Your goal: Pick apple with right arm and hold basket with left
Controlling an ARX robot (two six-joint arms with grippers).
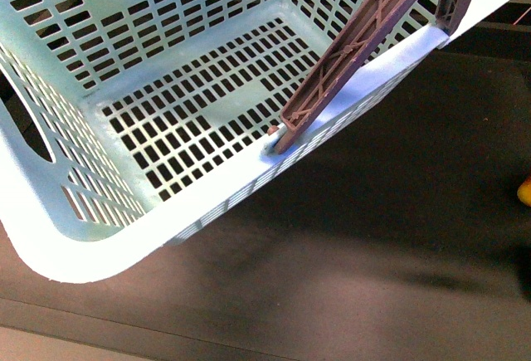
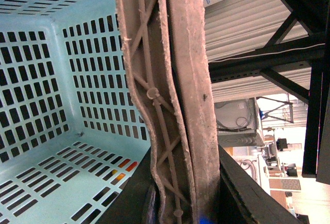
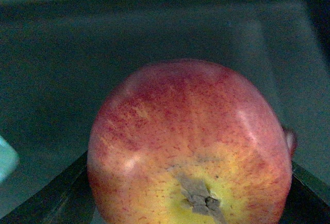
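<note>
Dark matte tabletop (image 1: 373,236) fills the front view from 3 to 7 o'clock. The basket (image 1: 83,257) takes up the rest, from 8 round to 1 o'clock. Its brown handles (image 1: 357,46) slant up and out of frame toward 1 o'clock. A sliver of something yellow (image 1: 524,189) shows at the 3 o'clock edge. Neither arm nor the apple appears in this view.

The left wrist view shows what the front view cannot. The left gripper (image 2: 180,206) has a dark finger (image 2: 129,198) pressed against each side of a ribbed handle, so it is clenched on the basket. The slotted walls and floor run away behind it, and shelving and a bright room lie beyond. Red-orange colour shows through a few floor slots.

The apple is seen only in the right wrist view. The apple (image 3: 188,141) sits squarely between the fingers of the right gripper (image 3: 185,188), with its yellow-green dimple turned to the camera. Dark fingers (image 3: 51,198) touch both of its flanks, so the jaws are closed on it. Behind it is dark surface, with a pale mint scrap at the picture's edge.
</note>
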